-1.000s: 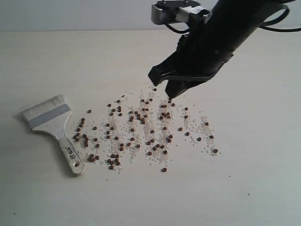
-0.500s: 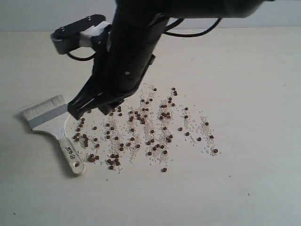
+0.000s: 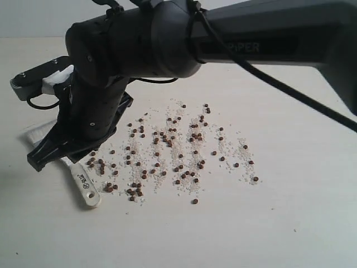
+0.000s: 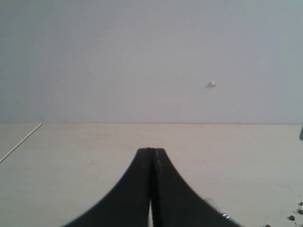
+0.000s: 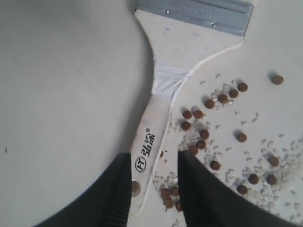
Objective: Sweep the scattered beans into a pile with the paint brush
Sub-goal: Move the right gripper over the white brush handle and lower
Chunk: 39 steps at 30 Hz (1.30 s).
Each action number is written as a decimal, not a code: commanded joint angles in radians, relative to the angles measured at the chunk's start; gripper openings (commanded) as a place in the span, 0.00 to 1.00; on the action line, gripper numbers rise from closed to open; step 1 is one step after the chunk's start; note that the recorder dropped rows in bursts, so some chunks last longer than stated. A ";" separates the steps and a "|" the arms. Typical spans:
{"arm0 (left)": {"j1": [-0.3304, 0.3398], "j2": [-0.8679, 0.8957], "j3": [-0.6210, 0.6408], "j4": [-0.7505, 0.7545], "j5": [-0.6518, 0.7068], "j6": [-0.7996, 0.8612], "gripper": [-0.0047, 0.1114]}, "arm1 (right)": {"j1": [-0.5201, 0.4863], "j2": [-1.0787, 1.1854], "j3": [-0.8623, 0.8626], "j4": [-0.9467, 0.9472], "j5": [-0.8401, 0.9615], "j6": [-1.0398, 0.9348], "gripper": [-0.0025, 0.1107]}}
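A pale cream tabletop point(image 3: 290, 223) is carrying small round reddish-brown beans point(image 3: 177, 168) scattered among fine whitish crumbs point(image 3: 167, 146) mid-frame, with a flat cream-handled paint brush point(image 3: 85, 183) lying at lower left.

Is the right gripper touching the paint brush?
No. Right wrist view: the right gripper is above the paint brush handle, open, not touching it.

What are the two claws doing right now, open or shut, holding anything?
Left gripper: shut, empty.
Right gripper: open, above the paint brush handle, not gripping it.
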 commanded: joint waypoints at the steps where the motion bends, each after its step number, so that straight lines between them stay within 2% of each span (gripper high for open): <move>1: 0.003 -0.006 0.000 -0.004 0.002 0.000 0.04 | -0.001 0.033 -0.052 -0.019 0.008 0.080 0.42; 11: 0.003 -0.006 0.000 -0.004 0.002 0.000 0.04 | -0.001 0.173 -0.262 -0.053 0.163 0.133 0.42; 20: 0.003 -0.006 0.000 -0.004 0.002 0.000 0.04 | 0.009 0.261 -0.401 -0.076 0.218 0.165 0.48; 27: 0.003 -0.006 0.000 -0.004 0.002 0.000 0.04 | 0.009 0.323 -0.462 -0.094 0.242 0.165 0.48; 39: 0.003 -0.006 0.000 -0.004 0.002 0.000 0.04 | 0.016 0.351 -0.470 -0.104 0.229 0.175 0.48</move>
